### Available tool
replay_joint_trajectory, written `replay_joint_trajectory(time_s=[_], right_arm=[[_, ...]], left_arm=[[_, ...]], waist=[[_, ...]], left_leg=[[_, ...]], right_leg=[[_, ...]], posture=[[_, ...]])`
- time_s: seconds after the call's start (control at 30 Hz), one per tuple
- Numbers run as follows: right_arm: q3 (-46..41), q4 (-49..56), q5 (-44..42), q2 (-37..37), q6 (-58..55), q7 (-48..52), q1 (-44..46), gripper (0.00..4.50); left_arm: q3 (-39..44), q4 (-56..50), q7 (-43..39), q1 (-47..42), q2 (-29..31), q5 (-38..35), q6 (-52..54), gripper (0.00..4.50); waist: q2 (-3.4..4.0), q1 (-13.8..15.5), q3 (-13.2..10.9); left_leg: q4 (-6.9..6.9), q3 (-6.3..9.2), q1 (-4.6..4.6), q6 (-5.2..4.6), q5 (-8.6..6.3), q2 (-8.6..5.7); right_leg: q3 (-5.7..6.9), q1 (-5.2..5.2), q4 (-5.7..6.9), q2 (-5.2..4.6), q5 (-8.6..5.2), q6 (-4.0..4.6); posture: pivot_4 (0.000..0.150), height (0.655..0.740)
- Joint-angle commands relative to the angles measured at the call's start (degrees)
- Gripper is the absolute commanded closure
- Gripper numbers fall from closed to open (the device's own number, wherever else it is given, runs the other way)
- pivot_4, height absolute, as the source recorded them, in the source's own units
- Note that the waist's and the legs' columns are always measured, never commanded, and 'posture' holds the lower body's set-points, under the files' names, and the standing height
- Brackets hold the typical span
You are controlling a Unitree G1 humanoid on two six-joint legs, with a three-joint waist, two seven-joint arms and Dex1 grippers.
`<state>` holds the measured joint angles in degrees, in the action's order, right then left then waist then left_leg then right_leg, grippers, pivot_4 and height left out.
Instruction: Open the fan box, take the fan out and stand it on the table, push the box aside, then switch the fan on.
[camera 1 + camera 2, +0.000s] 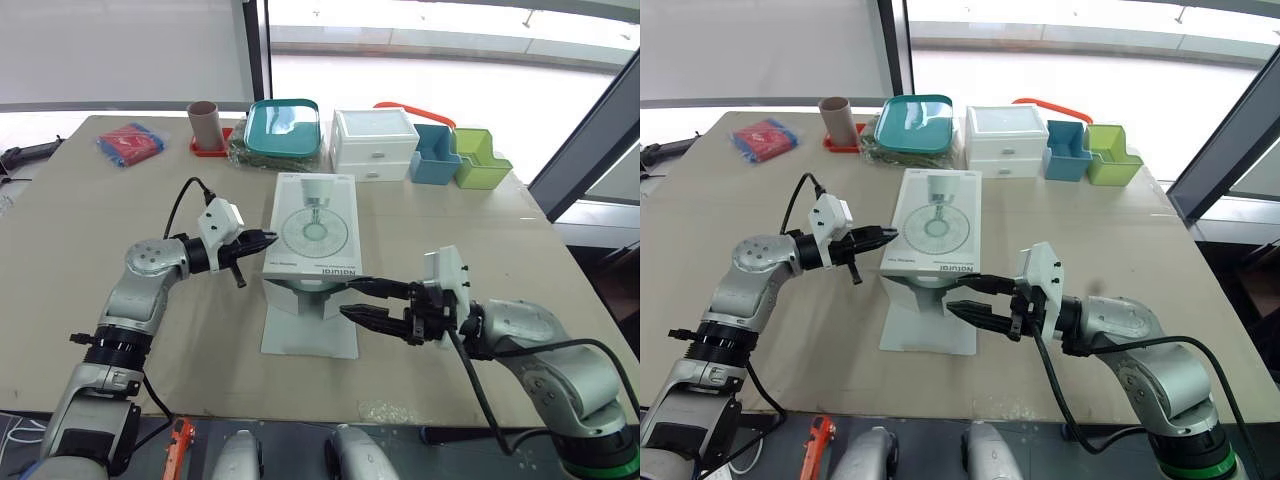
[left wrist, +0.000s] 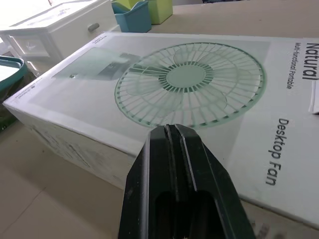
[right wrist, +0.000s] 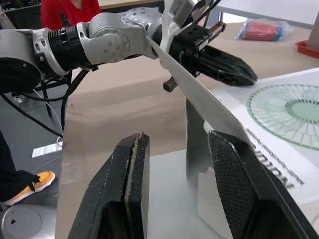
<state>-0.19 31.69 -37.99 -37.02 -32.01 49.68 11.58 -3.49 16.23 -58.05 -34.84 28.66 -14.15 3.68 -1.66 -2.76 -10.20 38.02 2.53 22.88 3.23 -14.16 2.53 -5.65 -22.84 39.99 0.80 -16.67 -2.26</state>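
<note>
Possibly the box (image 1: 312, 225), on the bench (image 1: 480, 230) with its 6 o'clock end open, skids away if the right hand (image 1: 345, 298), spread apart there, outpushes the left hand (image 1: 270, 238), pinched together at its 9 o'clock edge.

The fan box (image 1: 314, 230) is white and flat. It lies in the middle of the table (image 1: 90, 230), with one short end toward the robot. On top is a picture (image 2: 189, 82) of a pale green fan, with the words "Natural" and "Desktop Fan". The near end is open, and its big white flap (image 1: 310, 335) lies flat on the table.
</note>
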Motion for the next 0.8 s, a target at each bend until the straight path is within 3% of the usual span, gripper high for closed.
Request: replay_joint_trajectory(time_s=[0.03,0.8], right_arm=[[-0.76,0.51,-1.47,1.52,-0.07,-1.69,2.02,2.34],[4.75,-10.19,6.06,8.64,-1.36,-8.86,11.38,2.34]], left_arm=[[-0.21,0.45,-1.47,0.14,0.93,0.32,0.43,4.5],[1.29,-1.26,-0.51,1.31,0.85,0.02,0.15,4.5]], waist=[[0.0,0.01,0.0],[0.0,0.0,0.0]], left_leg=[[0.0,0.0,0.0,0.0,0.0,0.0],[-0.03,0.02,0.09,-0.01,-0.01,0.01]], right_leg=[[0.0,0.0,0.0,0.0,0.0,0.0],[0.02,-0.1,-0.01,0.0,-0.01,0.03]], posture=[[0.15,0.74],[0.15,0.74]])
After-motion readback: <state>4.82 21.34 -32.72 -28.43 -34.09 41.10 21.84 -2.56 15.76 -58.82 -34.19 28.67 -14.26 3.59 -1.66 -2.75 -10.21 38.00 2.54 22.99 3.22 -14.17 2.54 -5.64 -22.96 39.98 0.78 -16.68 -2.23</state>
